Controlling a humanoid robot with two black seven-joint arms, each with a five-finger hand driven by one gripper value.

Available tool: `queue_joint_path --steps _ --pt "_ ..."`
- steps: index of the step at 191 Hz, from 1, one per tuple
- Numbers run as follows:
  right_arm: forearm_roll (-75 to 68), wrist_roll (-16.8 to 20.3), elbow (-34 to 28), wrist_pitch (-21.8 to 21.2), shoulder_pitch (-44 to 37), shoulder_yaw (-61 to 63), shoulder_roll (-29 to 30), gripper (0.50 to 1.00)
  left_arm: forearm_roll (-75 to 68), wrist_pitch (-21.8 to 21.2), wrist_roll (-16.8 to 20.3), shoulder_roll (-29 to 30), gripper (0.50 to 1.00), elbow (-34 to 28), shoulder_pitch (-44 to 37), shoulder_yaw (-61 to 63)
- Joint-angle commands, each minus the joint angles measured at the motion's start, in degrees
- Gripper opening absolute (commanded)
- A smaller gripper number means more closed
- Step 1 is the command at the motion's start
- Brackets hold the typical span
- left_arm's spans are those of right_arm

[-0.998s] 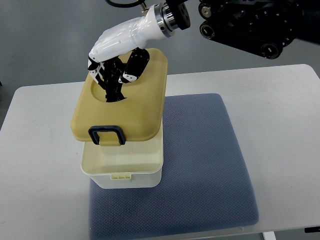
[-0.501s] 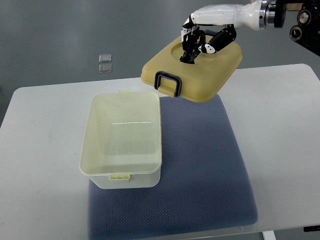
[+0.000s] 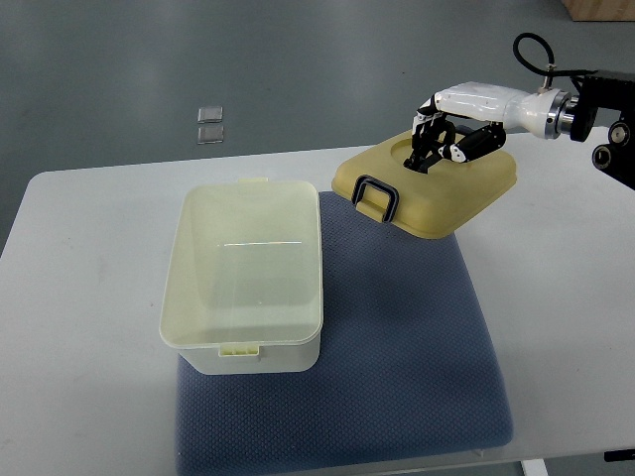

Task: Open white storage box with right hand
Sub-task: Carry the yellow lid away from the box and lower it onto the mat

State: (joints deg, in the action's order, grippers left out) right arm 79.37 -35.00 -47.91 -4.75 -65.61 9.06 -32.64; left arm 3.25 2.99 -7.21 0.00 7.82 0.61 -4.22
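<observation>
**Lid off box, held at far right of table**

The black-tipped fingers [image 3: 429,151] of the right hand [image 3: 444,139] are curled down into the round recess on top of the tan plastic lid [image 3: 437,188], gripping it. The white forearm shell runs back toward the picture's right edge. The lid sits tilted over the table's far edge, right of centre, its near corner overlapping the far edge of the blue-grey textured mat [image 3: 397,327]. The lid's dark latch handle [image 3: 377,196] faces the box. The cream-white rectangular storage box [image 3: 248,347] stands open on the mat's left edge, its interior bare. No label or writing is legible on box or lid. White table [image 3: 79,327] carries all.
</observation>
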Motion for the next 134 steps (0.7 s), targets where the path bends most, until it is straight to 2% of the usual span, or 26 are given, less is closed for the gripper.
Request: queue_joint_path --steps 1,52,134 --pt "0.0 0.0 0.1 0.71 1.98 -0.1 0.12 0.5 0.0 0.0 0.0 0.0 1.0 0.0 0.09 0.0" --pt "0.0 0.0 0.01 4.31 5.76 -0.19 2.49 0.5 0.0 0.0 0.0 0.0 1.0 0.0 0.0 0.0" --pt "0.26 0.0 -0.08 4.58 7.25 -0.71 7.86 0.5 0.0 0.0 0.0 0.0 1.0 0.0 0.0 0.0"
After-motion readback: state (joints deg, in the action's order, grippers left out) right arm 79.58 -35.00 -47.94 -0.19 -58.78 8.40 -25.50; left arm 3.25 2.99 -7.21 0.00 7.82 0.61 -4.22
